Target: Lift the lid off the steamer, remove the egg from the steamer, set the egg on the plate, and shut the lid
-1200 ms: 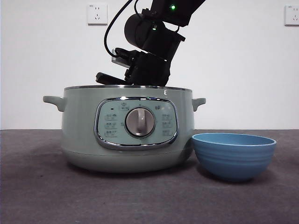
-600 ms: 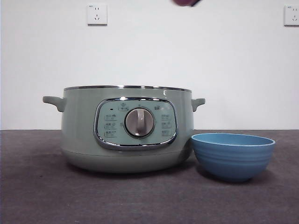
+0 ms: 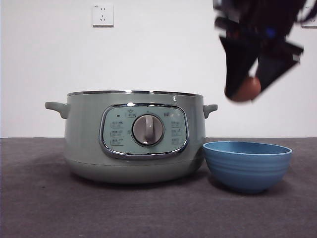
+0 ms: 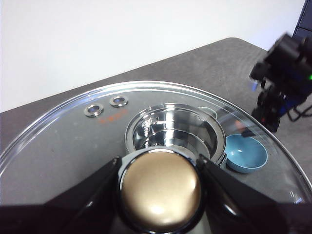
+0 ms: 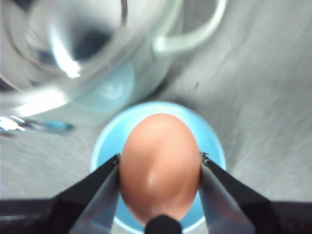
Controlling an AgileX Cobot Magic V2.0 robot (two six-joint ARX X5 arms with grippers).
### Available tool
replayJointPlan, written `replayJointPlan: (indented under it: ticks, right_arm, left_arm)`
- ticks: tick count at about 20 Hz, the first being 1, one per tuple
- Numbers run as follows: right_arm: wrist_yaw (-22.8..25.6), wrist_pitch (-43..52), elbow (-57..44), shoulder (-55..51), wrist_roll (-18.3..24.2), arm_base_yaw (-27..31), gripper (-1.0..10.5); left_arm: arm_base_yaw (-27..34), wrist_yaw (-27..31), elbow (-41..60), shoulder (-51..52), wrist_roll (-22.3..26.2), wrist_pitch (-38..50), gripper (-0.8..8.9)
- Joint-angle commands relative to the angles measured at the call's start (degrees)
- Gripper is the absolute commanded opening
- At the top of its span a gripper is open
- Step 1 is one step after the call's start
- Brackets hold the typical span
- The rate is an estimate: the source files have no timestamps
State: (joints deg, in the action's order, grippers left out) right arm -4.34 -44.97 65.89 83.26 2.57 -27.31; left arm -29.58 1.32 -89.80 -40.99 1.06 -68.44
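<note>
Brown egg [image 5: 160, 168], ribbed blue plate [image 3: 247, 166], sage-green steamer [image 3: 81, 134], clear lid [image 4: 58, 146].

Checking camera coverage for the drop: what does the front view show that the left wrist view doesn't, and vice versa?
Front view only: the pot's control panel with its dial.

Left wrist view only: the glass lid held up by its knob in the left gripper, and the pot's shiny inside.

Both: pot, bowl, right arm with the brown egg.
</note>
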Motion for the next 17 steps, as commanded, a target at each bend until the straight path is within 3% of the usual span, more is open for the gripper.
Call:
replayJointPlan:
  ticks: [1, 9, 17]
  right_arm:
    - [-0.33, 4.72, -5.49, 0.00, -0.15, 0.00, -0.2]
    - [-2.84, 15.26, -11.54, 5.97, -0.13, -0.13, -0.2]
    - [-2.86, 16.17, -11.54, 11.41, 0.09, -0.20, -0.2]
  left_arm:
    - [0.00, -0.11, -0.87, 0.31, 0.66, 2.75, -0.09]
    - [0.00, -0.20, -0.87, -1.55, 0.66, 2.75, -0.09]
    - [0.00, -0.15, -0.87, -1.75, 0.57, 2.60, -0.09]
